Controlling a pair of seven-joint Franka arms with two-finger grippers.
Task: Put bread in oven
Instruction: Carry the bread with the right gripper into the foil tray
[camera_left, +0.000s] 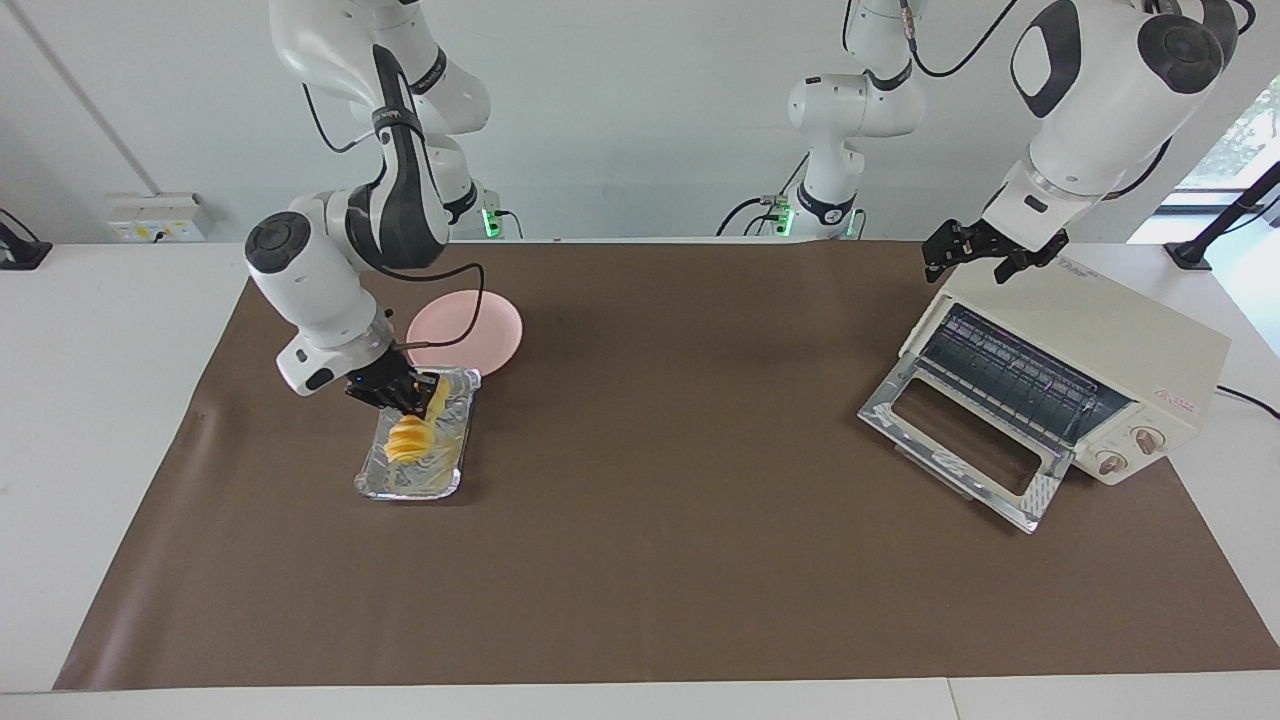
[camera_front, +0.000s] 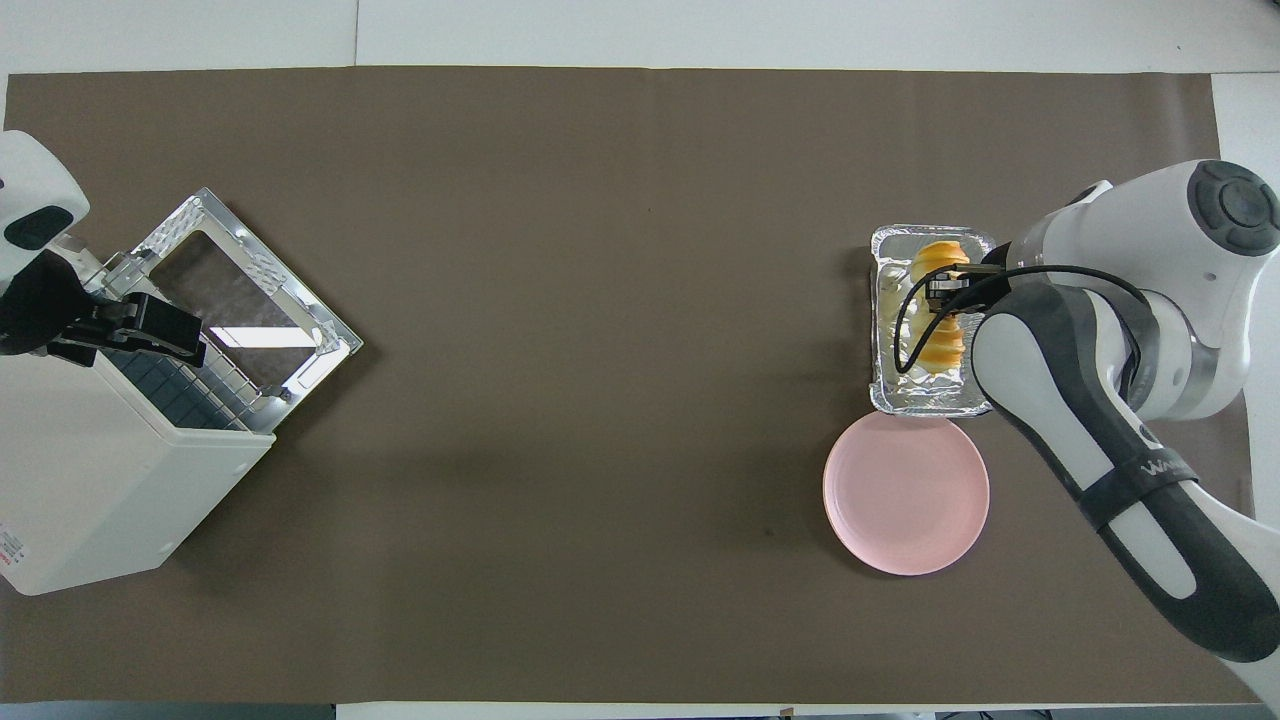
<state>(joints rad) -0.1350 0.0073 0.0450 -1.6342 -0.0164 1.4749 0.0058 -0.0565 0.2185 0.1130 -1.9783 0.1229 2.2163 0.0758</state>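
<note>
- A white table is covered by a big brown mat, with a plain pale wall seen at the robots' end.
- At the right arm's end, the bread is gripped by the right gripper, which is clamped shut around the loaf's middle.
- The loaf is held tilted over the foil tray; its lower end is down inside the tray, though whether the bottom is touched can't really be told.
- The pink plate is sat bare just beside the tray, on the side nearer the robots, pretty much touching its rim.
- The middle of the mat is left open, well apart from everything.
- At the left arm's end, the oven is parked at an angle with its glass door dropped flat open and the wire rack on show.
- The left gripper is hung over the oven's top corner, fingers spread wide with nothing between them; that arm is just waiting.
</note>
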